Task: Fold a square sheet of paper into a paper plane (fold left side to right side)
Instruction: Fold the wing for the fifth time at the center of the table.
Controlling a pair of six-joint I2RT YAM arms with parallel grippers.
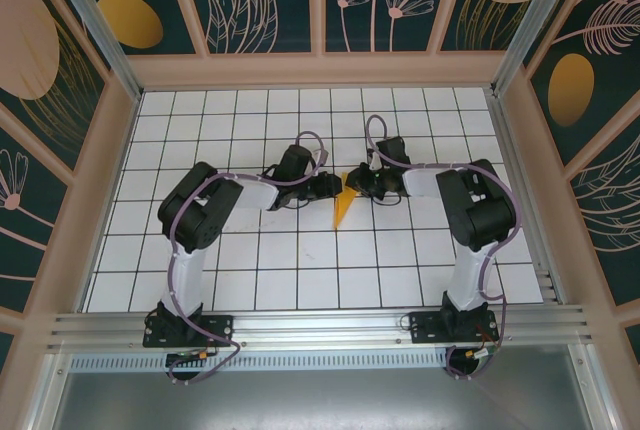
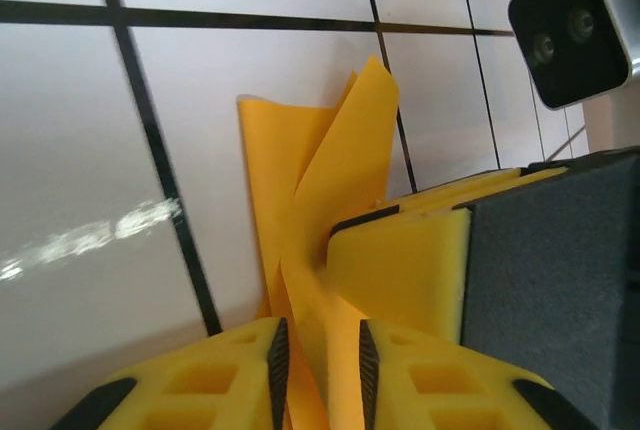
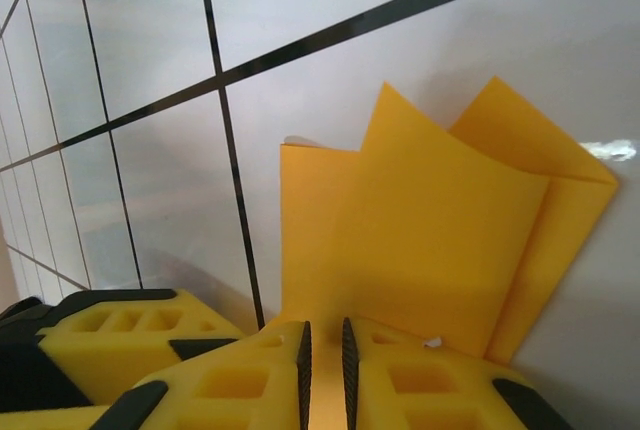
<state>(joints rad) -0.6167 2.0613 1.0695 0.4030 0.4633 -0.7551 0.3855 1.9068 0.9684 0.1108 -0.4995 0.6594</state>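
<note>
The paper plane (image 1: 343,208) is bright orange paper folded into a narrow pointed shape, lying mid-table with its tip toward the arms. My left gripper (image 1: 330,188) meets its upper end from the left and my right gripper (image 1: 360,182) from the right. In the left wrist view, loose flaps of the paper (image 2: 320,160) run up between the left gripper's (image 2: 322,328) parted jaws, with a gap beside them. In the right wrist view, the right gripper (image 3: 324,328) is part open at the edge of the layered paper (image 3: 420,220), whose flaps stand up off the tiles.
The white grid-tiled table (image 1: 250,250) is walled on three sides by patterned panels. One yellow finger (image 2: 400,270) of the right gripper sits close beside the left jaws. The left gripper's finger (image 3: 110,335) shows at the lower left of the right wrist view.
</note>
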